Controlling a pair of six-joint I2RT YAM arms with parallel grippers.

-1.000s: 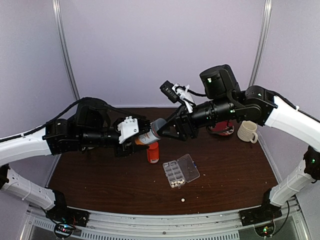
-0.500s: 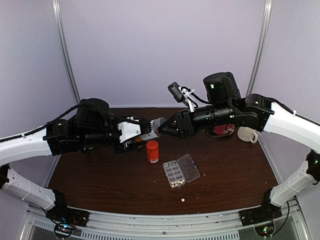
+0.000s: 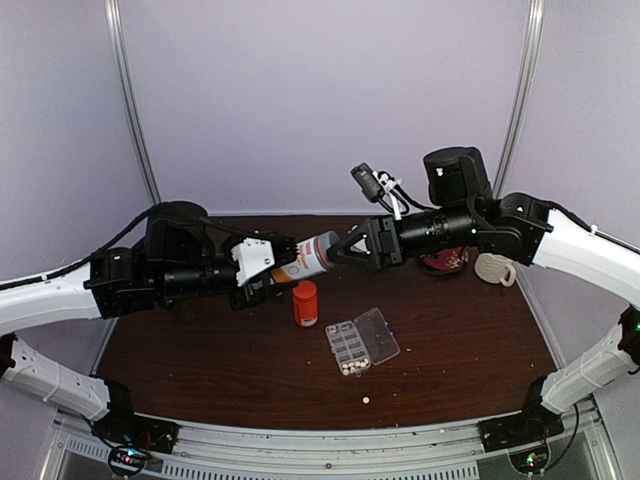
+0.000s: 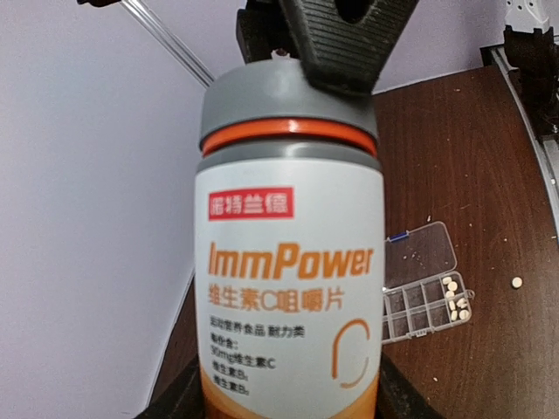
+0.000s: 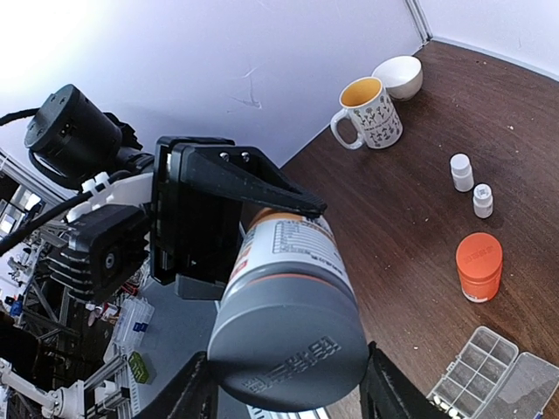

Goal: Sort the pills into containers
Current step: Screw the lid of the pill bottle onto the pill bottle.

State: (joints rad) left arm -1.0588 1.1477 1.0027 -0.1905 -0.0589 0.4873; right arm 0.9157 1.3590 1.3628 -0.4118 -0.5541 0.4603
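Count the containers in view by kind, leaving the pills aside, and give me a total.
grey-capped bottle: 1
orange bottle: 1
tiny white bottles: 2
clear organizer box: 1
mugs: 2
white bowl: 1
Total: 8

We see grey-capped bottle [image 3: 308, 256] up off table [image 3: 200, 360], tipped near level, orange band under cap, label reading "ImmPower". Below it, orange bottle [image 3: 305, 303] upright on dark wood. Two tiny white bottles [image 5: 461, 172] near it, side by side. Patterned mug [image 5: 367, 113] just beside white bowl [image 5: 398, 77], by wall. Cream mug [image 3: 494, 263] far right.
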